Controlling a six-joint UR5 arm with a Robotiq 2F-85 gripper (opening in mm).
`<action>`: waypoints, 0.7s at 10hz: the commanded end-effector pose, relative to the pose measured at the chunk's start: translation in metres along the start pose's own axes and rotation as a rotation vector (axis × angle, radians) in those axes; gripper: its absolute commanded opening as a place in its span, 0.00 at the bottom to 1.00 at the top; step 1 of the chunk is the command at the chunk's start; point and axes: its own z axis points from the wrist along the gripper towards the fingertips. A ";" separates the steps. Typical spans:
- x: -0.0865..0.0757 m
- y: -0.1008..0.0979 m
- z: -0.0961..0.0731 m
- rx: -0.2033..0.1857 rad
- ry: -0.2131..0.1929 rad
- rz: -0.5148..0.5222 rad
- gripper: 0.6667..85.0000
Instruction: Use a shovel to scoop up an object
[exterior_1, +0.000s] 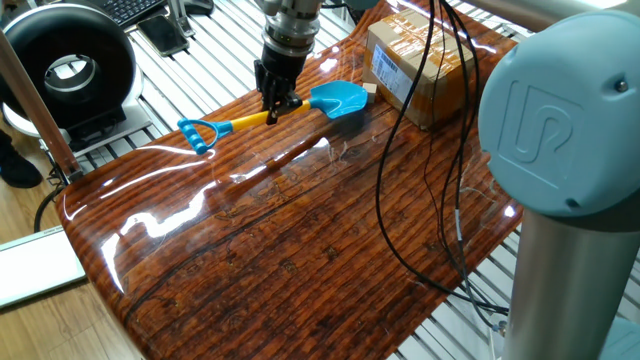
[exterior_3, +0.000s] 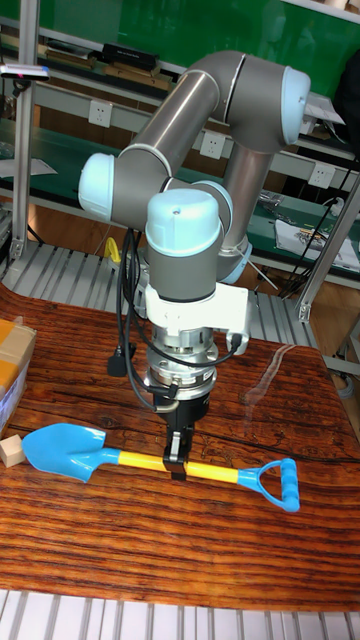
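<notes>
Shovel (exterior_3: 150, 461): toy plastic, blue blade, thin yellow shaft, blue D-handle. Held above the wooden table (exterior_1: 300, 260) near its far edge, blade pointing toward the cardboard box (exterior_1: 420, 62).
Handling, shovel (judgement): light and fairly stiff, but the thin shaft may flex or twist under load. Smooth plastic over a glossy top, so it should slide readily once set down; a narrow round shaft could roll in a pinch.
Hold point: mid-shaft, roughly midway between blade and D-handle. Looks balanced enough for tilting the blade down.
Gripper (exterior_3: 178, 463): fingers straddle the yellow shaft, nearly shut around it and pinching it. Fingertips are clear of the tabletop.
Object (exterior_3: 11, 451): tiny tan wooden cube, on the table just beside the blade tip, between blade and box. Touching the blade or a hair apart: cannot tell.
Handling, cube (judgement): very light and rigid; likely to skid ahead of the blade rather than ride onto it. The box behind may serve as a backstop.
Hidden / unclear: in the tall fixed view the cube sits at the left frame border and the box is cut off. In the fixed view the arm's near joint and hanging cables (exterior_1: 440, 170) cover part of the table's right side.
</notes>
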 end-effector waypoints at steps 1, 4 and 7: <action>-0.003 -0.001 -0.002 0.001 -0.014 0.019 0.00; -0.010 -0.001 -0.002 0.000 -0.042 0.029 0.00; -0.003 -0.003 -0.002 0.010 -0.014 0.008 0.00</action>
